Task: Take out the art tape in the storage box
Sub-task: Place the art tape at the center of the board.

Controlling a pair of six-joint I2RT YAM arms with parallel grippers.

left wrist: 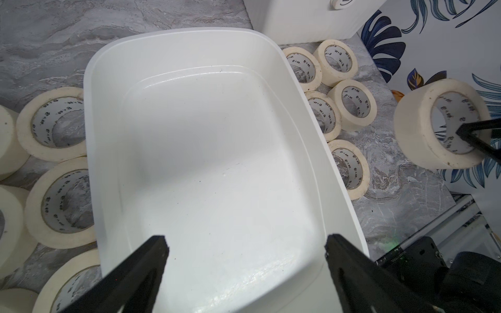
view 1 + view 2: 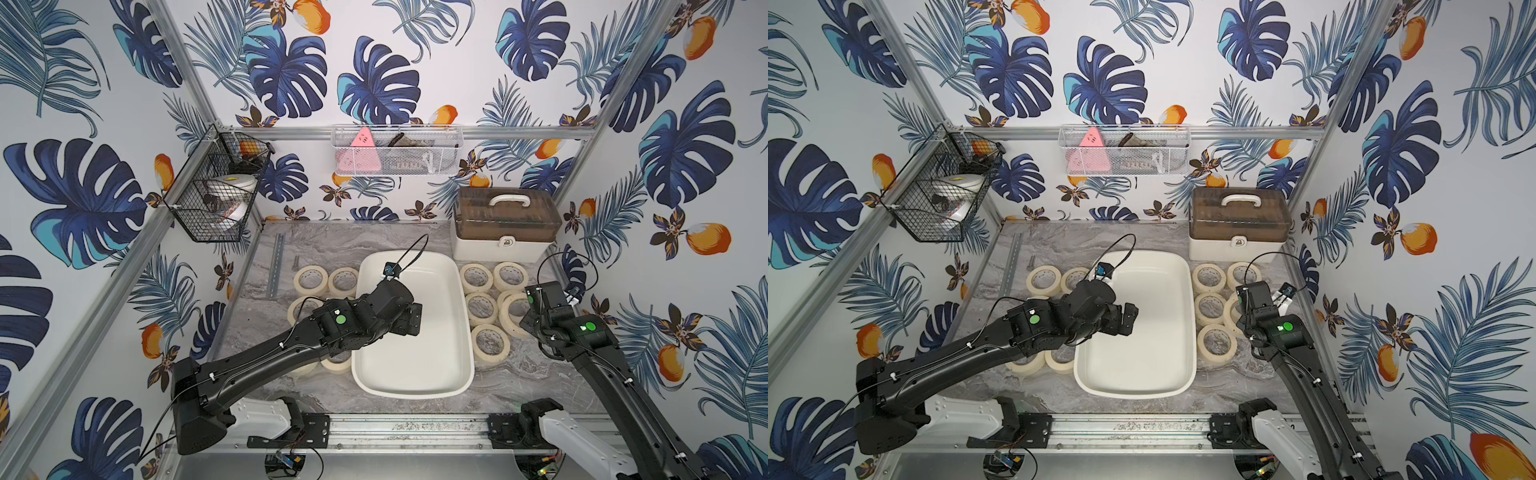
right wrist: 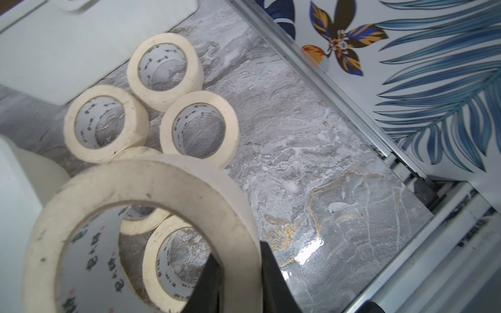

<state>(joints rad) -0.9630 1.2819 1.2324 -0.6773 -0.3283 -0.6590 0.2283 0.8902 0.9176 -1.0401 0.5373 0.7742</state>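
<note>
While the storage box (image 2: pixel 436 353) sits lengthwise at the middle of the marble tabletop (image 2: pixel 332 243), the art tape (image 2: pixel 311 279) lies outside it in both top views. One cluster hugs the rim at 9 o'clock, partly under the left arm, and another fills the strip at 3 o'clock between the rim and the side rail. The left gripper (image 2: pixel 411 319) hovers over the middle of the box, pointing toward 3 o'clock. The right gripper (image 2: pixel 1240 311) hangs over the 3 o'clock cluster with a raised roll (image 2: pixel 1230 313) tilted on edge above its neighbours. A brown-lidded case (image 2: pixel 505 224) fills the corner at 1 o'clock, and bare tabletop shows at 12 o'clock behind the box and along its 6 o'clock end. From the left wrist, the box floor shows plain white from wall to wall. The left gripper's fingers (image 1: pixel 154 254) stand spread wide above it with nothing between them. Flat rolls press against the outer wall on both long sides, and the raised roll hangs clear of the marble on a black finger passing through its hole. From the right wrist, the right gripper's jaws pinch that roll's wall, one finger inside the hole and one outside. Three flat rolls lie beyond it, touching one another just beside the case's white base. A wide stretch of bare marble runs from them to the aluminium rail (image 3: pixel 325 89).
</note>
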